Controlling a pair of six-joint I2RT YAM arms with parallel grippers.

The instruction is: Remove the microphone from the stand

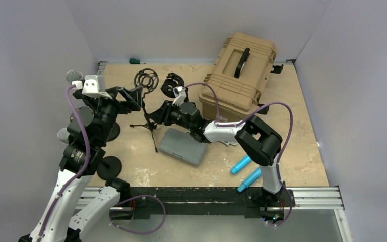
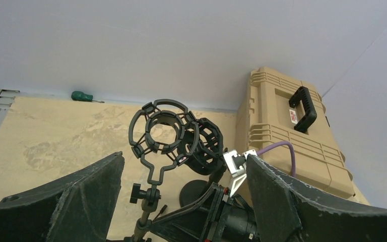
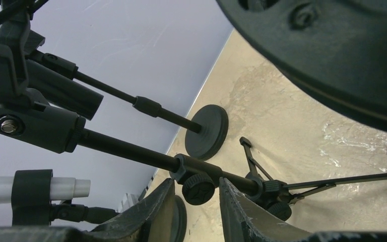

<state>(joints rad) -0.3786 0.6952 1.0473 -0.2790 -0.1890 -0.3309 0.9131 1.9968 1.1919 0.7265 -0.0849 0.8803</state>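
Flanking the stand pole (image 3: 126, 151), right fingers (image 3: 153, 214) crowd its knob (image 3: 198, 189) closely.

From above, the left arm (image 1: 75, 151) covers most of the stands (image 1: 110, 167) along the tabletop's left edge, leaving only two grey mesh heads (image 1: 74, 75) and two round black bases peeking out. The right gripper (image 3: 196, 182) flanks a knob (image 3: 198, 189) on the tripod stand (image 3: 126, 151), but whether its jaws press it cannot be told. A blurred dark disc (image 3: 332, 50) is cut off by the right wrist view's top edge.
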